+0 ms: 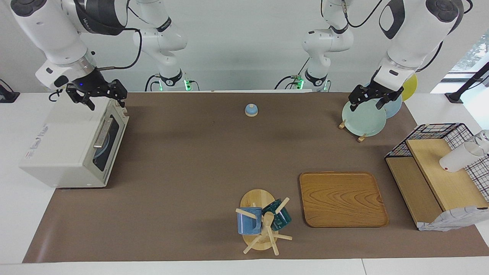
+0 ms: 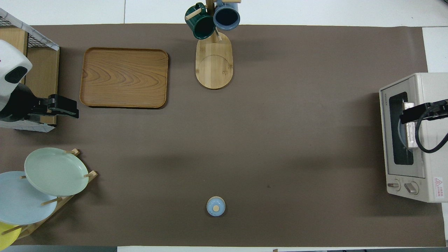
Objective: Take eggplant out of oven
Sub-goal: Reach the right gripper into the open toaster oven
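Both claws (image 1: 96, 97) (image 1: 372, 100) aloft (fingers spread)

One camera is looking from high across the table toward the robots, taking in both arm bases and the whole brown mat (image 1: 183, 172). The other is looking steeply down from above the robots' end, facing forward, half a turn round. Both are standing well back and sharing the toaster oven (image 1: 72, 147) (image 2: 413, 140), wooden tray (image 1: 342, 198) (image 2: 124, 77) and mug tree (image 1: 261, 225) (image 2: 213, 52).
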